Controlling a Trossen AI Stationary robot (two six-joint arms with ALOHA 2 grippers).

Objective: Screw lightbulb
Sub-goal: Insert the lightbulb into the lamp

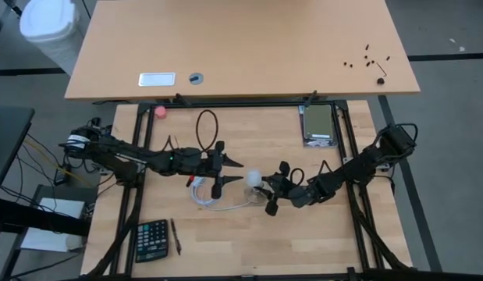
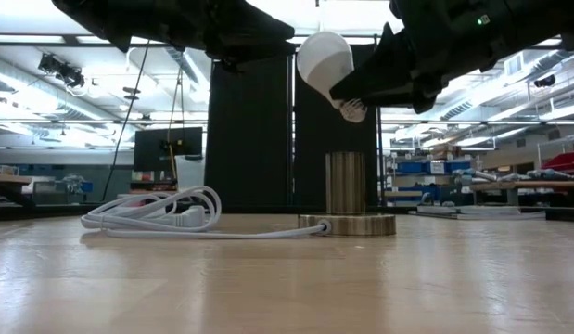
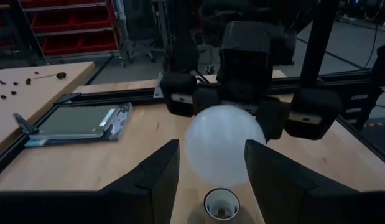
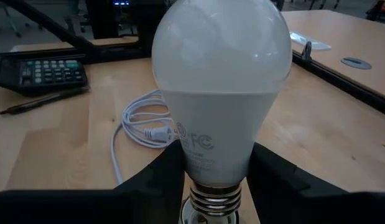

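Above the socket (image 2: 346,184), lightbulb (image 2: 325,57) in right pincer (image 1: 266,187), tilted

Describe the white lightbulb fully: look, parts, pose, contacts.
The matte white pear-shaped lightbulb has a round globe tapering to a narrower neck printed with grey FC markings, ending in a ribbed silvery metal screw base. The right gripper is shut on it near the base, holding it in the air, tilted, base pointing down toward the silvery cylindrical lamp socket on its round base, not yet touching it. The open left gripper sits beside the globe without contact. It is unlit and looks intact.
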